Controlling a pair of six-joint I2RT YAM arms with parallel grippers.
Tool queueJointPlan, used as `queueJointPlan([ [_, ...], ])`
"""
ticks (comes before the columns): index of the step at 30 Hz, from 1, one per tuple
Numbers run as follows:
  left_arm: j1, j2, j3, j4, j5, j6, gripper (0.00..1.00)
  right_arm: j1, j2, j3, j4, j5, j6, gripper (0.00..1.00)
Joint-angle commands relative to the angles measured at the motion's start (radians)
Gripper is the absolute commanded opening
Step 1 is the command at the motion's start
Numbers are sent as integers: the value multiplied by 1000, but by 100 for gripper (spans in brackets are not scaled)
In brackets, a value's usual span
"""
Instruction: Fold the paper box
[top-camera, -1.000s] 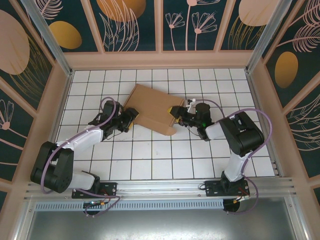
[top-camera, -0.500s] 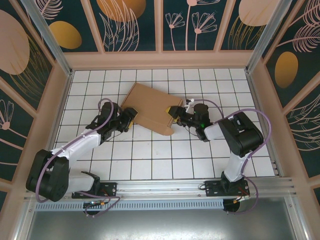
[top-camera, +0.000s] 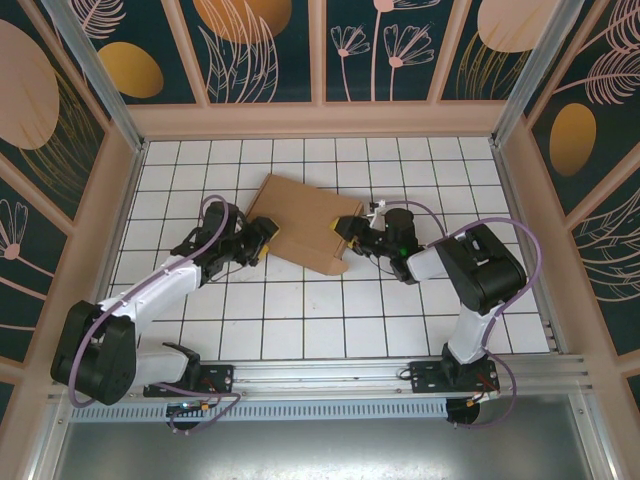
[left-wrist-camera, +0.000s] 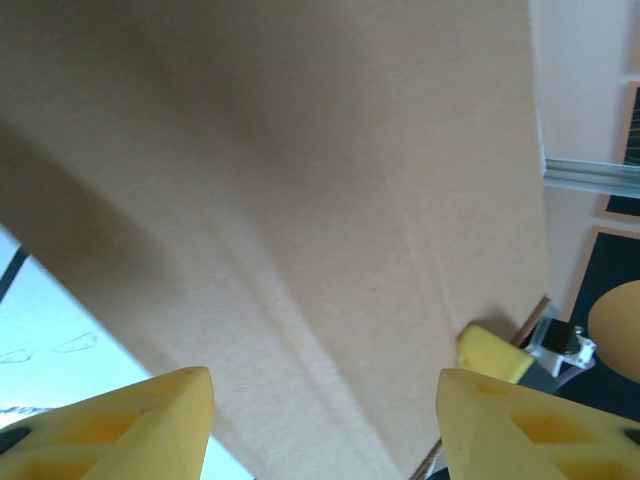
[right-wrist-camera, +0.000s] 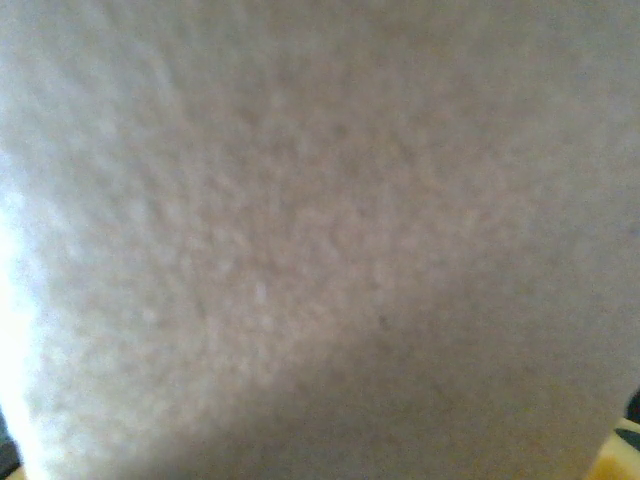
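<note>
The paper box (top-camera: 300, 215) is a flat brown cardboard shape lying askew on the white tiled floor, mid-back. My left gripper (top-camera: 263, 237) is at its near left corner. In the left wrist view its yellow fingers (left-wrist-camera: 120, 425) stand wide apart and open, with the cardboard face (left-wrist-camera: 300, 180) just ahead of them (left-wrist-camera: 325, 400). My right gripper (top-camera: 347, 230) is at the box's right edge. One of its yellow fingers (left-wrist-camera: 492, 352) lies over that edge, so it looks shut on the cardboard. Blurred cardboard (right-wrist-camera: 320, 240) covers the right wrist view, with a yellow sliver of a finger (right-wrist-camera: 628, 452) at the corner.
The tiled floor (top-camera: 300, 310) is fenced by dark patterned walls at the back (top-camera: 320, 120) and at both sides. An aluminium rail (top-camera: 320, 372) carrying both arm bases runs along the near edge. Purple cables loop off each arm.
My left gripper has risen slightly, still at the box's near left corner. The box has shifted and turned slightly with the right gripper, which stays on its right edge.
</note>
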Motion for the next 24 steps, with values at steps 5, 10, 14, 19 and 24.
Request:
queueJointPlan([
  [5, -6, 77, 24, 35, 19, -15, 60, 19, -6, 24, 37, -2, 16, 28],
  [10, -6, 86, 0, 58, 19, -21, 60, 23, -27, 20, 45, 6, 37, 28],
  [14, -6, 102, -16, 87, 11, -25, 60, 33, -29, 18, 94, -3, 88, 27],
  [19, -6, 136, 10, 96, -10, 3, 60, 52, -26, 18, 190, -24, 193, 28],
  [24, -6, 129, 25, 125, -68, 32, 61, 68, -21, 20, 304, -53, 331, 27],
])
